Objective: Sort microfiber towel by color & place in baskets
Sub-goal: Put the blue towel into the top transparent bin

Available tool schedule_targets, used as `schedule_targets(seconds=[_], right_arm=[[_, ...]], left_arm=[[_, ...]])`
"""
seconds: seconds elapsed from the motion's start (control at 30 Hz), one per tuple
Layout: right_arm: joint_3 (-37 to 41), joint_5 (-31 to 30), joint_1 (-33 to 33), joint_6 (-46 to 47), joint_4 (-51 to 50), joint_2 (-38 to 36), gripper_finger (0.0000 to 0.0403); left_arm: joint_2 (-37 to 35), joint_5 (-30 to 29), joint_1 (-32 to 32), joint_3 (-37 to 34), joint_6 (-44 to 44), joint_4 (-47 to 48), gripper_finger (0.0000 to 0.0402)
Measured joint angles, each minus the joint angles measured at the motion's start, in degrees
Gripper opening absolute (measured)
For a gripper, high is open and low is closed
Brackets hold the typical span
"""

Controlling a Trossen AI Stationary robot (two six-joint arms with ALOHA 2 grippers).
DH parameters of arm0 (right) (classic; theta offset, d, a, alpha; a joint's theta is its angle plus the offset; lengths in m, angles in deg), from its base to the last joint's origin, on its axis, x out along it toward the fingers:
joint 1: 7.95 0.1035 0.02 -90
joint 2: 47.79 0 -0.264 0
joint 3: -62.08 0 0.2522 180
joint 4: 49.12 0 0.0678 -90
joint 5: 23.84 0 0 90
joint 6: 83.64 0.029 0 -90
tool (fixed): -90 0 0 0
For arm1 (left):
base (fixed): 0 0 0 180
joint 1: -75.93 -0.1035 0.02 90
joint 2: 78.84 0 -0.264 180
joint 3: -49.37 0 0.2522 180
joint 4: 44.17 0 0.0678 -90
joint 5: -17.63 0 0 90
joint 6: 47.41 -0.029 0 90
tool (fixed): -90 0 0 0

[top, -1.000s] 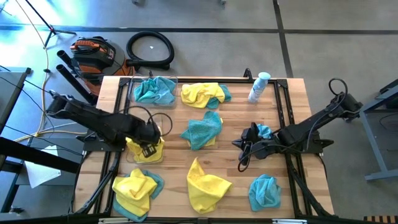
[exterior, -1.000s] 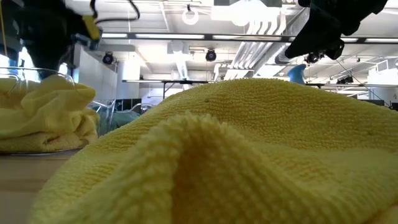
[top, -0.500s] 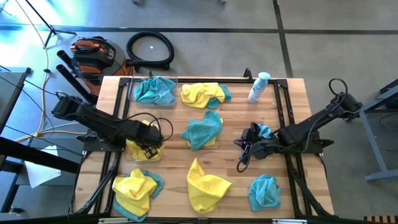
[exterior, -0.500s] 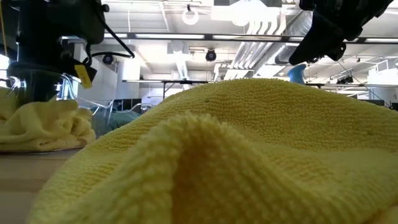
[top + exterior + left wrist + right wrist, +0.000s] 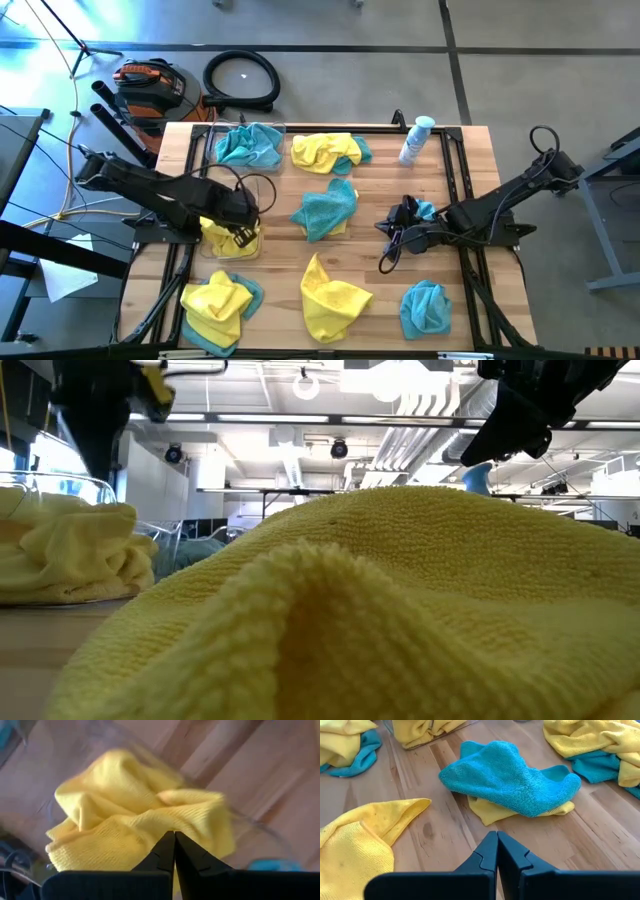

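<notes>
**Camera arrangement: one overhead, one worktop-level, two wrist-mounted.**
The high view looks straight down on the whole worktop (image 5: 470,165). The low view sits at worktop height, pressed against a yellow towel (image 5: 400,610), facing the room. The left wrist view looks closely down on the yellow towel in the basket (image 5: 135,815), at 9 o'clock overhead. The right wrist view faces the central teal towel (image 5: 510,775), shared with the high view.
</notes>
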Motion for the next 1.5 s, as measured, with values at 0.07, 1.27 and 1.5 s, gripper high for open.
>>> schedule_targets(seconds=[0.07, 1.27, 1.5], right_arm=[[0.00, 0.04, 0.00, 1.86, 0.36, 0.00, 0.0000], [-6.56, 4.67, -14.17, -12.30, 23.13, 13.87, 0.0089], [-17.57, 14.96, -22.75, -14.18, 4.76, 21.47, 0.0161]], left_arm=[[-0.66, -0.08, 0.00, 2.45, -0.01, 0.00, 0.0000], [-9.32, -11.78, 11.99, -12.67, -13.67, -32.82, 0.0000], [-14.08, -11.93, 10.32, -13.94, -14.50, -35.91, 0.0000]])
